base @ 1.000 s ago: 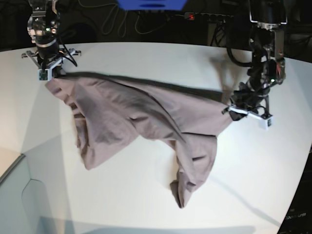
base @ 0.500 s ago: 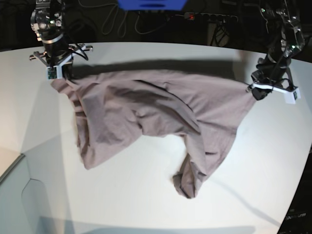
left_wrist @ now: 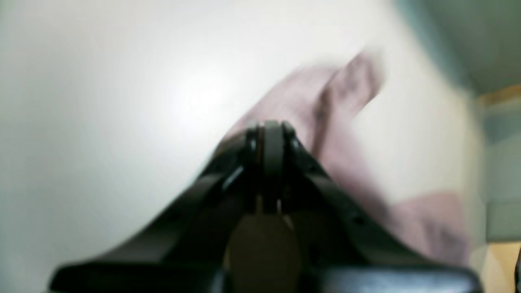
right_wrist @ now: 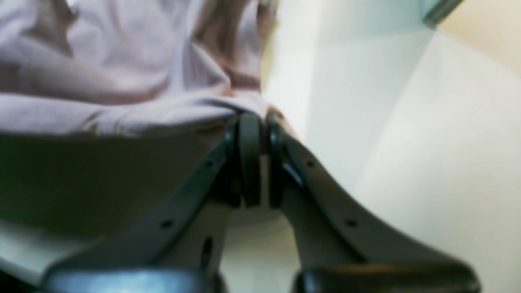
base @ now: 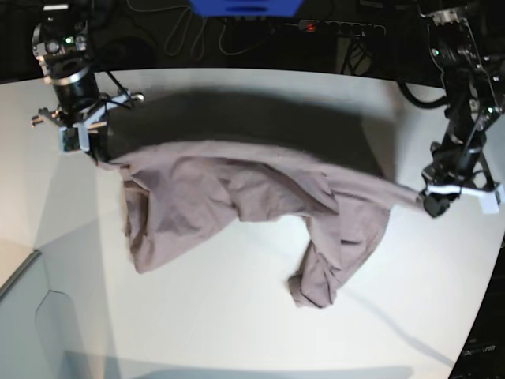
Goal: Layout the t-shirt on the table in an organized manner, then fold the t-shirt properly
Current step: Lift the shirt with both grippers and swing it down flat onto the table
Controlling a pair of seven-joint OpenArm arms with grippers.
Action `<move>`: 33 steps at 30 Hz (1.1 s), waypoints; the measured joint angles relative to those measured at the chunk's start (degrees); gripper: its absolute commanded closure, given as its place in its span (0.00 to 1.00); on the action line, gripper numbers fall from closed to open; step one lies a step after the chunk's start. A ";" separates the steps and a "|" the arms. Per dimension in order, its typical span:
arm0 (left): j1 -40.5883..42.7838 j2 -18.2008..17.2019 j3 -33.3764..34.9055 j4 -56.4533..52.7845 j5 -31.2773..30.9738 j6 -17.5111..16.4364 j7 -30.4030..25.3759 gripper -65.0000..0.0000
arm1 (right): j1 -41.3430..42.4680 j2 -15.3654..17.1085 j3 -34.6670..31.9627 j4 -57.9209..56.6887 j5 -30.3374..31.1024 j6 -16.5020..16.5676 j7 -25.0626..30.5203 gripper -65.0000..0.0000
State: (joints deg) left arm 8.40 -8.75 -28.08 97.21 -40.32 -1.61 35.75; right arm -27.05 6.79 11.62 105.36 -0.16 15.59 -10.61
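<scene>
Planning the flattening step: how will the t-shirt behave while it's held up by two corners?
Likely floppy: the t-shirt sags between the left end effector and right end effector. Probably light, since pinched edges hold it. Its bunched lower part may drag on the table.

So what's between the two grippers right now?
Only the t-shirt, strung from the right gripper to the left gripper, each shut on an edge; its middle sags onto the table. The base view shows it.
</scene>
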 measured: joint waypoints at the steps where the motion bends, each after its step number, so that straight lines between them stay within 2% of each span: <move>1: -2.84 -0.35 1.40 -1.07 1.79 0.28 -0.09 1.00 | 2.73 0.07 -0.15 0.09 0.13 0.17 -0.92 1.00; 5: -15.58 -2.08 7.85 -6.97 6.21 0.20 0.66 1.00 | 16.76 0.17 0.11 0.00 0.22 0.87 -11.30 1.00; 7: -22.40 -2.21 10.32 -10.60 8.00 0.26 0.61 1.00 | 24.26 0.24 0.13 -0.44 0.28 2.25 -17.20 1.00; 13: -44.15 -2.34 16.00 -24.98 10.54 -0.11 0.52 1.00 | 48.11 3.28 0.22 -6.16 -0.07 7.28 -24.96 1.00; 19: -62.07 -2.47 19.21 -37.44 11.41 0.44 -0.13 1.00 | 66.62 7.19 -2.69 -14.64 -0.42 7.67 -25.38 1.00; 25: -74.42 -0.48 23.65 -40.92 11.19 0.46 -3.78 1.00 | 81.70 9.84 -6.08 -18.75 -0.26 7.74 -24.74 1.00; 29: -77.85 -0.28 23.98 -40.63 11.10 0.15 -3.87 1.00 | 87.65 11.15 -6.49 -18.80 -0.04 7.74 -24.63 1.00; 33: -77.75 -1.18 23.78 -40.63 10.93 0.28 -3.85 1.00 | 87.06 12.37 -6.67 -18.10 -0.11 7.72 -24.63 1.00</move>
State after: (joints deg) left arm -69.34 -9.93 -4.29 56.58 -29.39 -1.32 31.90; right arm 60.01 19.16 4.95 87.26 -0.27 23.31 -35.24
